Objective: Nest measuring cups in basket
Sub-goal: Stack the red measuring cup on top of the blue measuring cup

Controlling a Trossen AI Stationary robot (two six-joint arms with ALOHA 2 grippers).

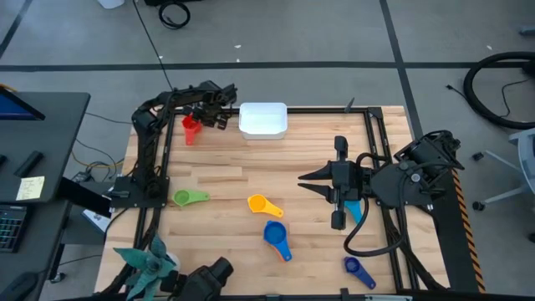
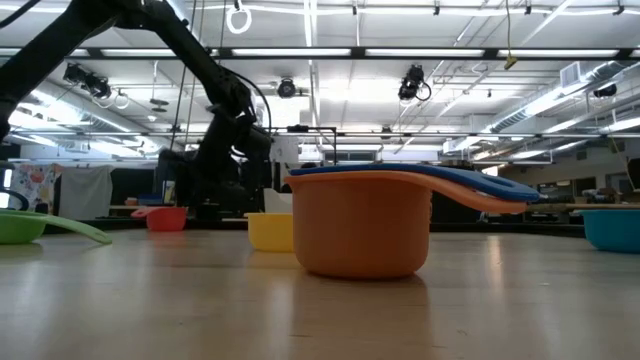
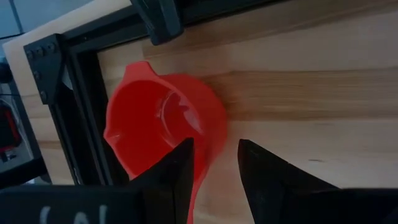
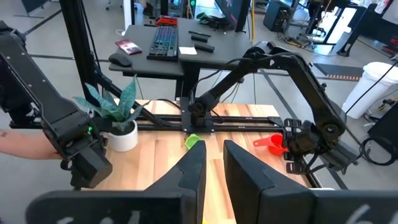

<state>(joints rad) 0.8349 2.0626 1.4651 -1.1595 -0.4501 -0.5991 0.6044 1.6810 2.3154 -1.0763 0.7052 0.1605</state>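
Red cup (image 3: pixel 158 134) between left fingers (image 3: pixel 177 180)

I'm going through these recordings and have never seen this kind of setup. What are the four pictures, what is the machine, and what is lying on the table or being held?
Two dark robot arms work at a wooden table. One picture looks straight down from above, one looks level across the tabletop, and one comes from a camera on each arm's wrist.

On the table lie small plastic measuring cups: green, orange, blue and dark blue, plus a light blue one partly under the right arm. A white basket stands at the far edge; it appears to hold no cups.

The left gripper, beside the basket, is partly open around the rim of the red cup, one finger inside it and one outside. The right gripper hangs over the table's middle, fingers slightly apart, holding nothing.
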